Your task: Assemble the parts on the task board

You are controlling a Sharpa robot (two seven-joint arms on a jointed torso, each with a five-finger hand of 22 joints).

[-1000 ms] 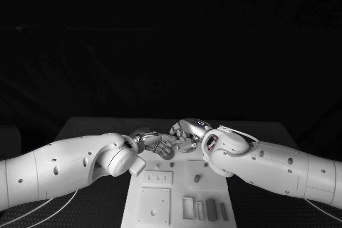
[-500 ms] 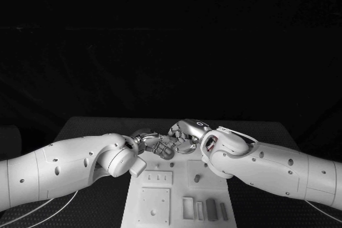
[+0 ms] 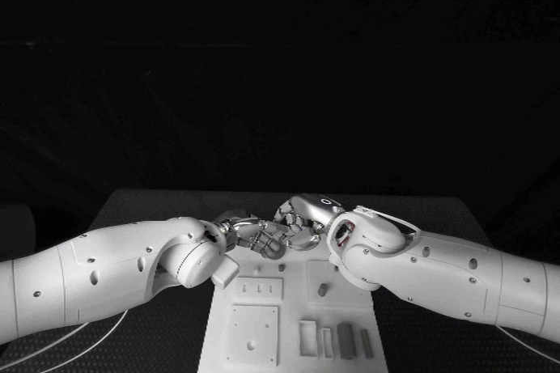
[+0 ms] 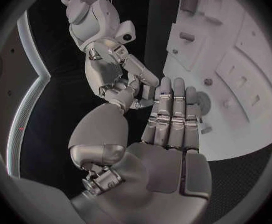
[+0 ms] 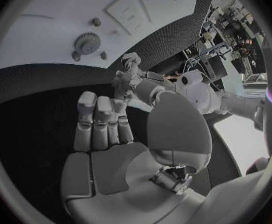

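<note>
- Your left hand hovers over the far end of the white task board; its fingers are bent and together, holding nothing.
- Your right hand meets it, fingers likewise bent and empty.
- Grey parts lie in the board's near right corner, well apart from both hands.

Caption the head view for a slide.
Both robot hands, left and right, meet above the far end of the white board.
</note>
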